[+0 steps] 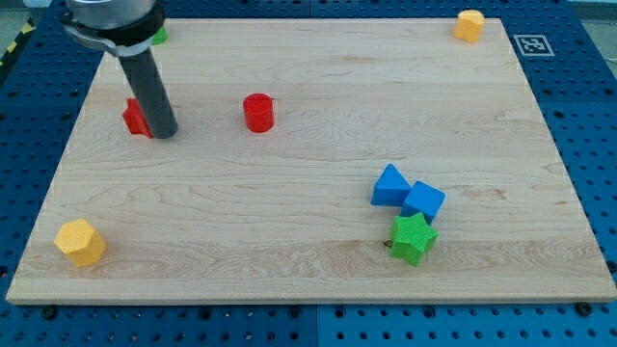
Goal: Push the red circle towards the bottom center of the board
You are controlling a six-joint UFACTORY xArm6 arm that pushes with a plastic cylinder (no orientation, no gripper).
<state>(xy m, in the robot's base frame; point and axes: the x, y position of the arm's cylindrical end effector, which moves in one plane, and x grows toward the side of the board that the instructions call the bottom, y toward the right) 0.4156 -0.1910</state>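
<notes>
The red circle [258, 112] stands on the wooden board in the upper left-middle part of the view. My tip [163, 132] rests on the board about 100 pixels to the view's left of the red circle, apart from it. A second red block [134, 118] sits right against the rod's left side, partly hidden by it, so its shape cannot be made out.
A blue triangle-like block [389, 185], a blue cube [423, 200] and a green star [413, 237] cluster at the lower right. A yellow hexagon [79, 241] sits at the bottom left, a yellow block [469, 25] at the top right. A green block [158, 36] peeks out behind the arm.
</notes>
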